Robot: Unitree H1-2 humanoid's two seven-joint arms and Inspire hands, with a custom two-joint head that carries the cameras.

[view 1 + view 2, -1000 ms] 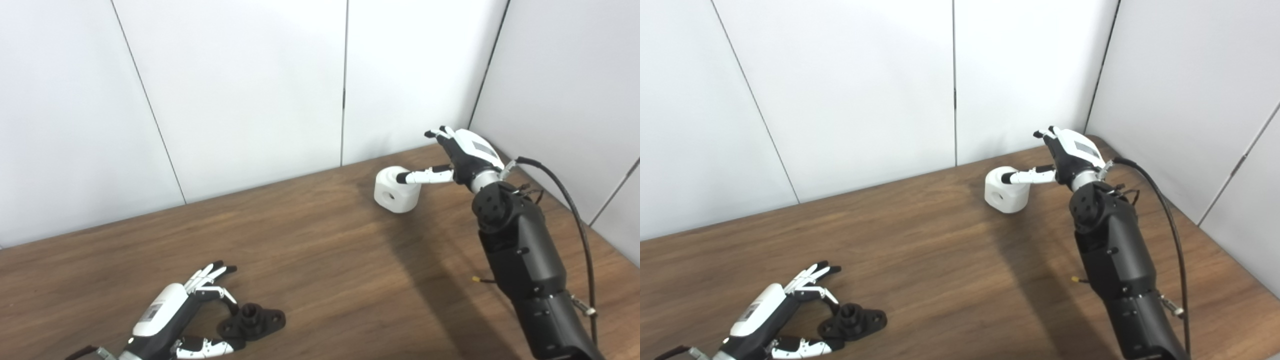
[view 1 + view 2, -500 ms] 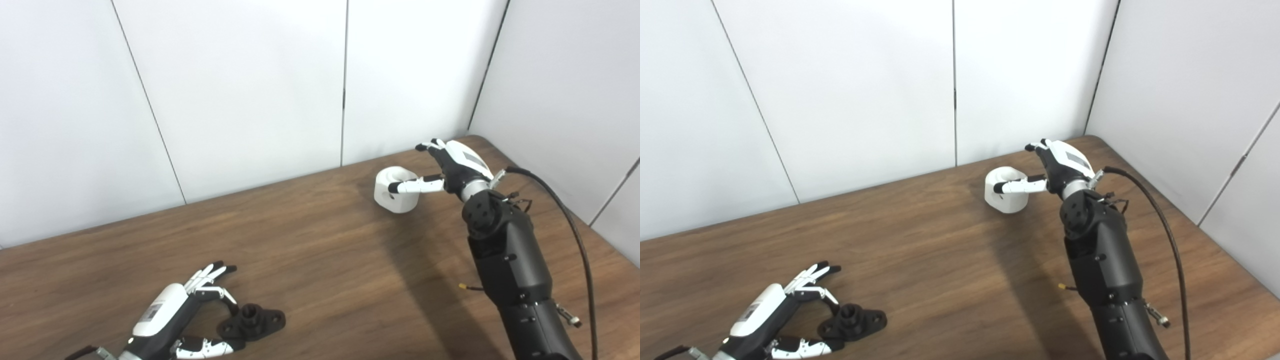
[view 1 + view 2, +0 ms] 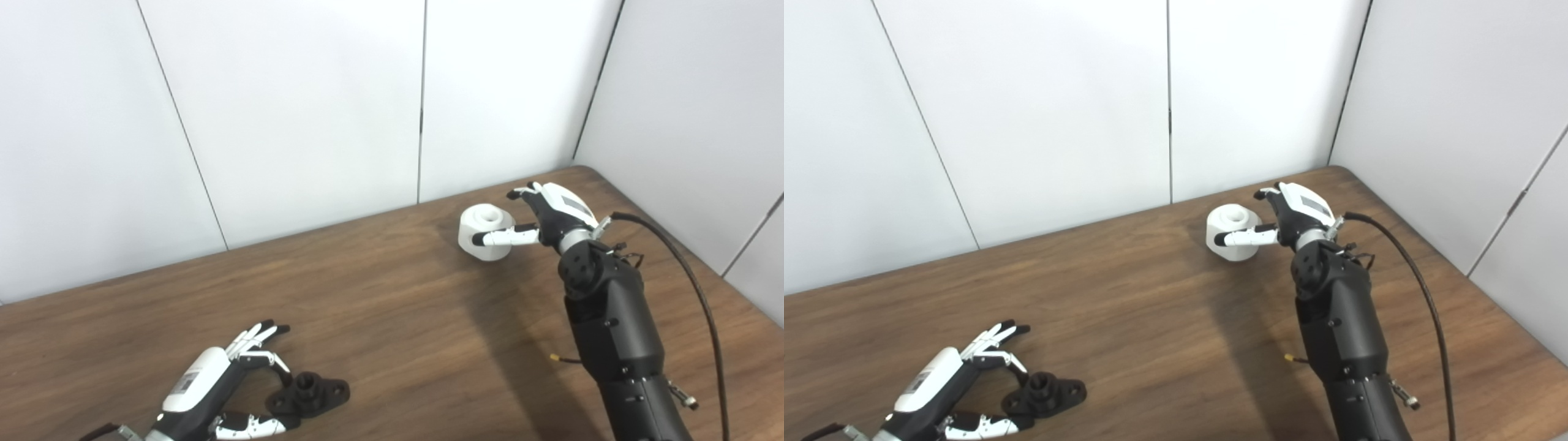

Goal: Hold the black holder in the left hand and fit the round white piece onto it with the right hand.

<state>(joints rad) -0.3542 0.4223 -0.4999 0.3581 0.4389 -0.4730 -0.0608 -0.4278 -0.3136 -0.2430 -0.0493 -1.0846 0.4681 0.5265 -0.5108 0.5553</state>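
Left arm cut by bottom edge, right hand [image 3: 554, 211] fingers above and right of round white plastic piece [image 3: 487, 231], grip unclear.

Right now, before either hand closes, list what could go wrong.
1. The right hand has its thumb across the front of the round white piece and its fingers above and right of it; a loose, off-centre grip could tip or roll the piece toward the nearby wall.
2. The left hand is open around the black holder, which lies flat on the table; closing could push it away instead of lifting it.
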